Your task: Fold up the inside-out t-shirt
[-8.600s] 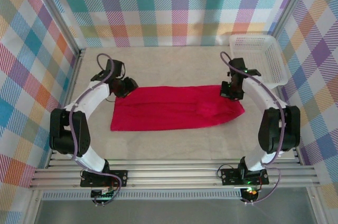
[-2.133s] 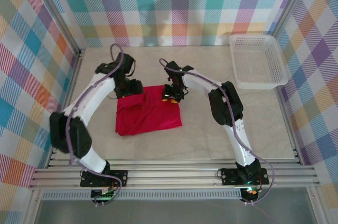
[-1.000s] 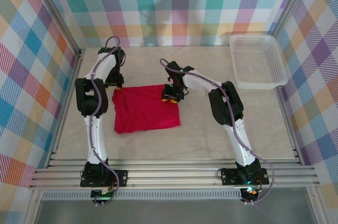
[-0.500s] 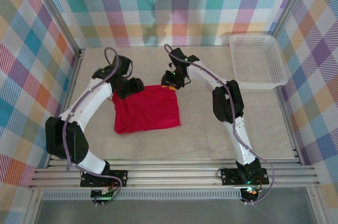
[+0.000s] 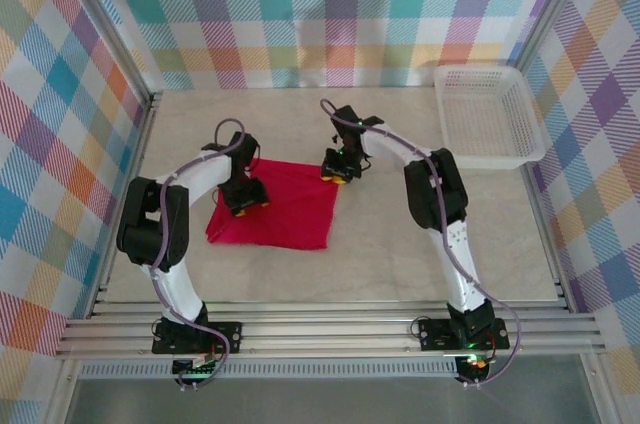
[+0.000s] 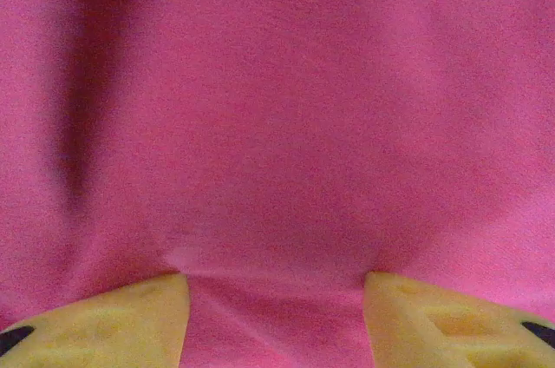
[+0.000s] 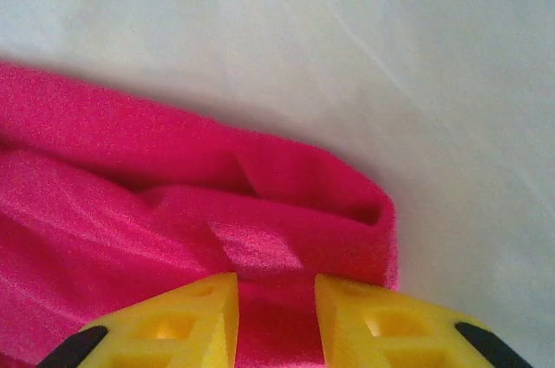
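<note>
The red t-shirt (image 5: 285, 214) lies folded into a rough square on the table, left of centre. My left gripper (image 5: 245, 198) rests on its left part. In the left wrist view the gripper (image 6: 276, 292) is open, its yellow fingertips (image 6: 104, 325) wide apart and pressed into the t-shirt (image 6: 277, 108), with a small ridge of cloth between them. My right gripper (image 5: 340, 170) sits at the t-shirt's far right corner. In the right wrist view the gripper (image 7: 276, 299) is partly open over a fold of the t-shirt (image 7: 130, 212), whose rolled edge lies just past the fingertips.
A white mesh basket (image 5: 490, 114) stands at the back right by the wall. Bare beige table (image 5: 430, 234) stretches to the right of and in front of the shirt. Checked walls close in the left, back and right sides.
The shirt went from a long strip to a compact square. In the last half second my left gripper came down onto its left part, and my right gripper shifted slightly right to the far right corner.
</note>
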You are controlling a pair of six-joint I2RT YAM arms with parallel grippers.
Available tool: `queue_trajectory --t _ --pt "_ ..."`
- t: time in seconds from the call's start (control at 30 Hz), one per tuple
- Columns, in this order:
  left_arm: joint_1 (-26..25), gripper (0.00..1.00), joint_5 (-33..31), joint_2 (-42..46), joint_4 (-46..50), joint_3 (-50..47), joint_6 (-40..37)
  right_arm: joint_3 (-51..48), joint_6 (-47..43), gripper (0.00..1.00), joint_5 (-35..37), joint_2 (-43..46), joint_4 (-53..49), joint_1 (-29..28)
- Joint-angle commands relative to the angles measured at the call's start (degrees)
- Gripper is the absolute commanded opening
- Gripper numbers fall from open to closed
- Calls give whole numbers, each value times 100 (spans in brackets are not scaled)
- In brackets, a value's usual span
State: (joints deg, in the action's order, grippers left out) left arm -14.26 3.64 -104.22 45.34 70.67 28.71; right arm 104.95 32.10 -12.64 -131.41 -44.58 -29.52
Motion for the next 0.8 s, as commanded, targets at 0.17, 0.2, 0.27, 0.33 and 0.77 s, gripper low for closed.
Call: queue_trajectory --t 0.17,0.2,0.27,0.33,0.77 --pt "-607 57 -254 -1424 662 2133 -538 -3209 410 27 585 2021 454 -468" --pt "-679 57 -354 -1651 871 2542 -669 -3505 563 27 547 2320 573 -659" --pt "-703 59 -524 -1964 1227 3261 -933 -3881 796 27 570 2794 661 -969" --pt "-694 62 -761 -2125 1560 3887 -1189 -3973 901 28 544 3115 712 -1045" --pt "-367 57 895 552 -220 1123 27 -1400 356 27 -253 1479 1008 -511"
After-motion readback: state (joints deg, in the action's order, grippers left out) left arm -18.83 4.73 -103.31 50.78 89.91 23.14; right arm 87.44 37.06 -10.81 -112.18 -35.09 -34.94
